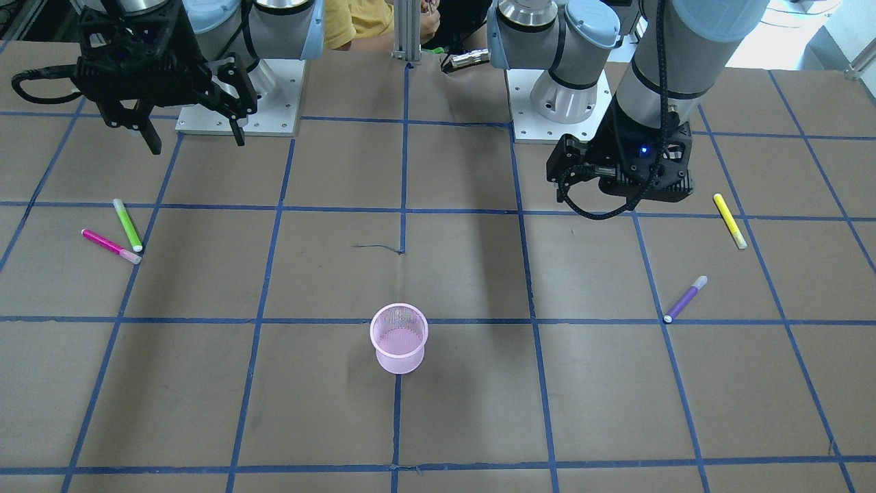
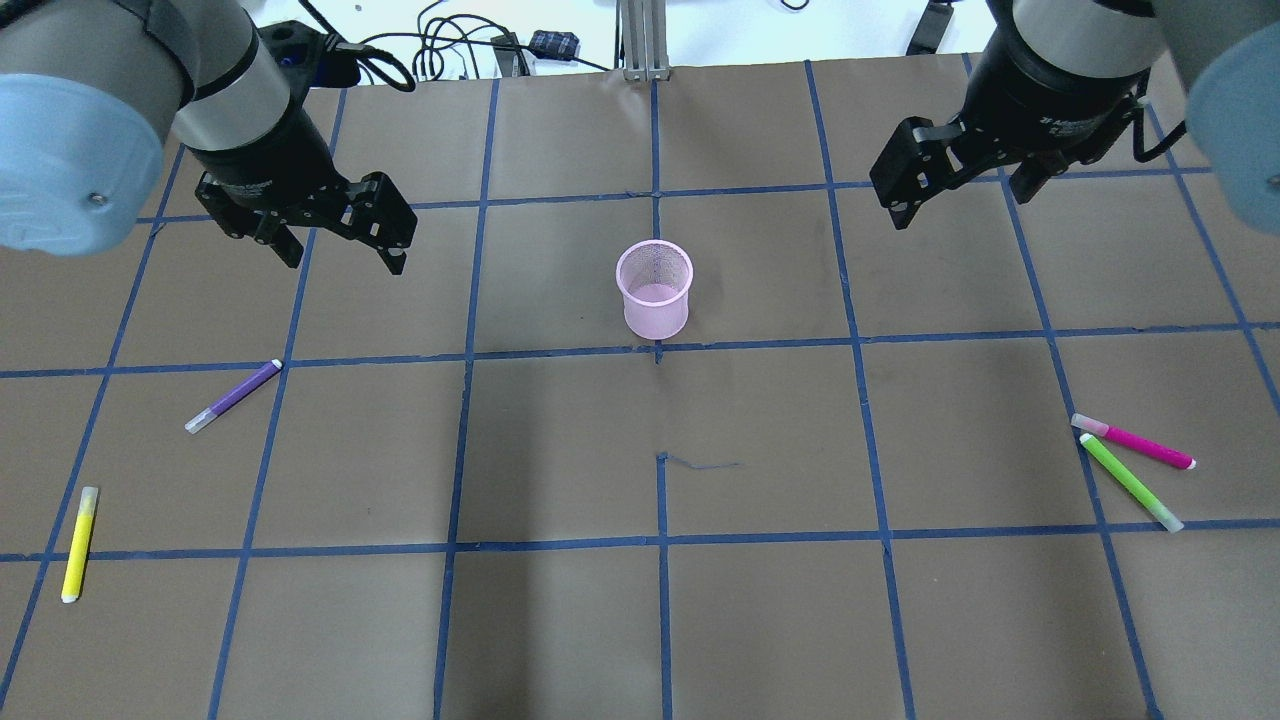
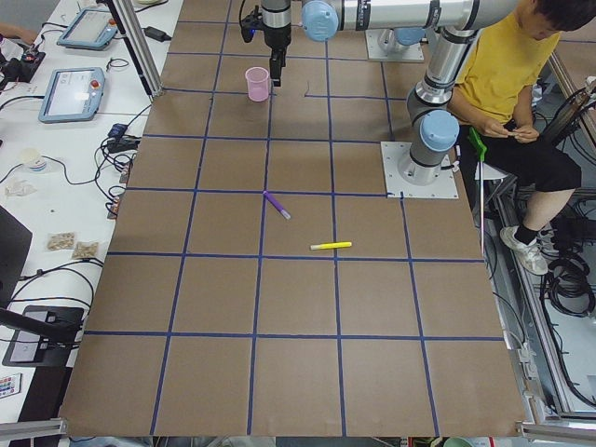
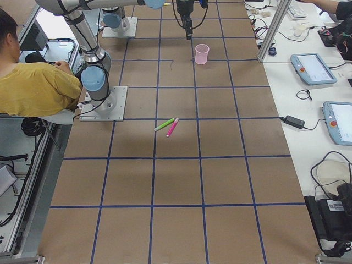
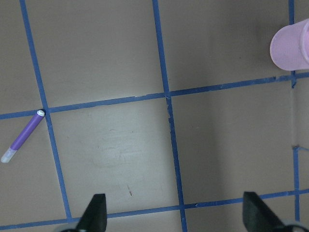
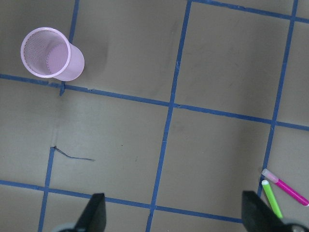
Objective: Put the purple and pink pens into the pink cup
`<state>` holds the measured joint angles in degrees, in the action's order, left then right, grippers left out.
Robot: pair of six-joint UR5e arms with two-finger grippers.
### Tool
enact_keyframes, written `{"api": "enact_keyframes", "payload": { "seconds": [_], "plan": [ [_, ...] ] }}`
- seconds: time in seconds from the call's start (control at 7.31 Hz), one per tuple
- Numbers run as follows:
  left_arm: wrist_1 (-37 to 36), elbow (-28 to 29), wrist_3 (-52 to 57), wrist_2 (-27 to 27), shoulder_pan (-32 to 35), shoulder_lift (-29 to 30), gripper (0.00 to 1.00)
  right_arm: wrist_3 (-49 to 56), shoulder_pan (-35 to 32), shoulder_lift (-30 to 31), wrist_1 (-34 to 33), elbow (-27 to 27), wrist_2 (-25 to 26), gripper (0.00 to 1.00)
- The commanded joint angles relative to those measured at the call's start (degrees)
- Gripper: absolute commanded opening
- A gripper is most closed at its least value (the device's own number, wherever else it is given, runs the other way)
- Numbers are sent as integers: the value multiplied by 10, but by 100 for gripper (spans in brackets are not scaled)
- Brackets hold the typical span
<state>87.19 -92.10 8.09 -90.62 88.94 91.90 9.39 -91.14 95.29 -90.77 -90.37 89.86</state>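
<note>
The pink mesh cup (image 2: 655, 290) stands upright at the table's middle and looks empty. The purple pen (image 2: 233, 397) lies flat on my left side. The pink pen (image 2: 1135, 442) lies flat on my right side, its cap end touching a green pen (image 2: 1130, 482). My left gripper (image 2: 345, 255) hovers open and empty above the table, between the cup and the purple pen; its wrist view shows the purple pen (image 5: 24, 137) and the cup (image 5: 292, 46). My right gripper (image 2: 960, 195) hovers open and empty, far from the pink pen (image 6: 286, 186).
A yellow pen (image 2: 79, 543) lies on the table's left side. The two arm base plates (image 1: 239, 103) sit at the robot's side of the table. A person in a yellow shirt (image 3: 503, 65) sits behind the bases. Blue tape lines grid the brown table.
</note>
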Motion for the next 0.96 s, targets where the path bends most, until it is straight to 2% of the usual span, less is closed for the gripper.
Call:
{"api": "enact_keyframes", "payload": {
  "seconds": [0.0, 0.14, 0.27, 0.41, 0.68, 0.82],
  "plan": [
    [0, 1, 0, 0, 0, -1, 100, 5, 1, 8, 49, 0, 0, 100],
    [1, 0, 0, 0, 0, -1, 100, 19, 3, 7, 45, -3, 2, 100],
    [13, 0, 0, 1, 0, -3, 100, 85, 17, 6, 32, -4, 3, 100],
    [17, 0, 1, -2, -3, 0, 100, 194, 56, 6, 17, -8, 2, 100],
    [29, -2, 22, -5, -6, 13, 100, 451, 185, 3, 19, -24, -40, 100],
    [29, -9, 112, -36, -29, 31, 100, 567, 261, 3, 27, -30, -43, 100]
  ]
}}
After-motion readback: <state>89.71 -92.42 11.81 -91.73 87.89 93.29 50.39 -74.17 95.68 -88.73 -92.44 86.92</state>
